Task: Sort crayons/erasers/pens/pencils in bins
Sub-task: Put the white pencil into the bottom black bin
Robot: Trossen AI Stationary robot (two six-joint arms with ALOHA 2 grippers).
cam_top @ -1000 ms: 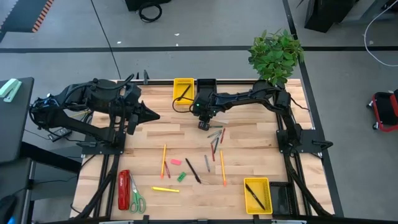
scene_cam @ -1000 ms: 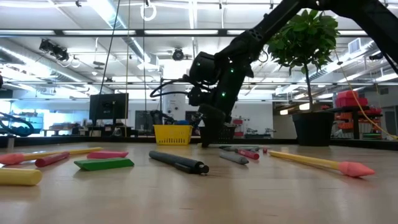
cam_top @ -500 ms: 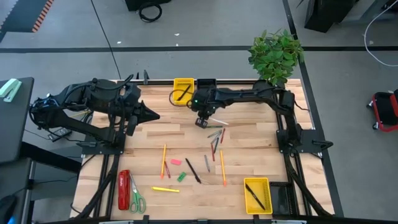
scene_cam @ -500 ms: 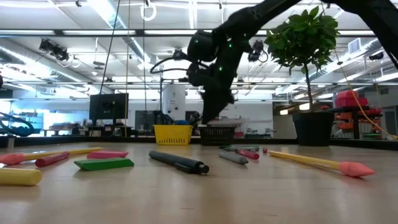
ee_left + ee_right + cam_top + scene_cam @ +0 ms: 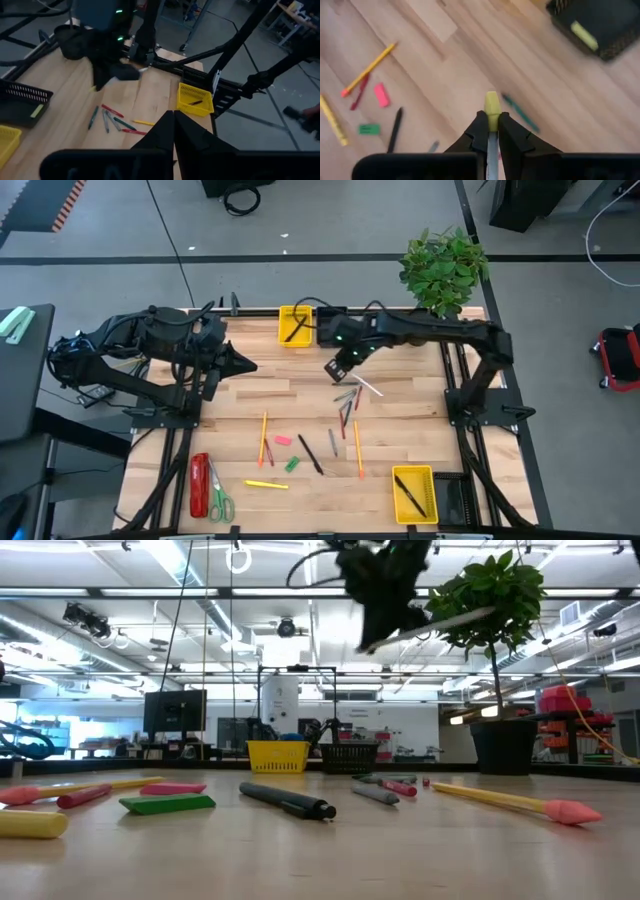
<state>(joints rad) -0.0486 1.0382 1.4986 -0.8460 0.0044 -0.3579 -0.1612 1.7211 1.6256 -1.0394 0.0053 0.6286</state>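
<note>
My right gripper (image 5: 338, 367) is high above the far middle of the table, shut on a pale beige pencil (image 5: 369, 385) with a yellow-green end. The pencil also shows in the low view (image 5: 452, 620). My left gripper (image 5: 246, 365) waits shut and empty over the table's left part. Crayons (image 5: 346, 396), orange pencils (image 5: 263, 436), a yellow pencil (image 5: 266, 484), a black pen (image 5: 310, 453), a pink eraser (image 5: 283, 440) and a green eraser (image 5: 291, 464) lie flat on the table. A yellow bin (image 5: 294, 324) and a black bin (image 5: 592, 22) stand at the far edge. My right gripper pinches the pencil between its two fingers (image 5: 481, 131), just behind its yellow-green end (image 5: 491, 104), which sticks out past the fingertips. The fingers lie across the pencil. The pencil is lifted clear of the table, and its long free part (image 5: 470, 615) juts out sideways, slightly tilted.
A second yellow bin (image 5: 413, 493) with black pens stands at the near right. A red stapler (image 5: 199, 483) and green-handled scissors (image 5: 219, 501) lie at the near left. A potted plant (image 5: 444, 270) stands at the far right corner. The black bin holds a yellow eraser (image 5: 584, 35).
My right gripper has risen from table height to well above the table and gone a little toward the right edge, carrying the pale pencil. The pencil has been lifted clear of the table.
</note>
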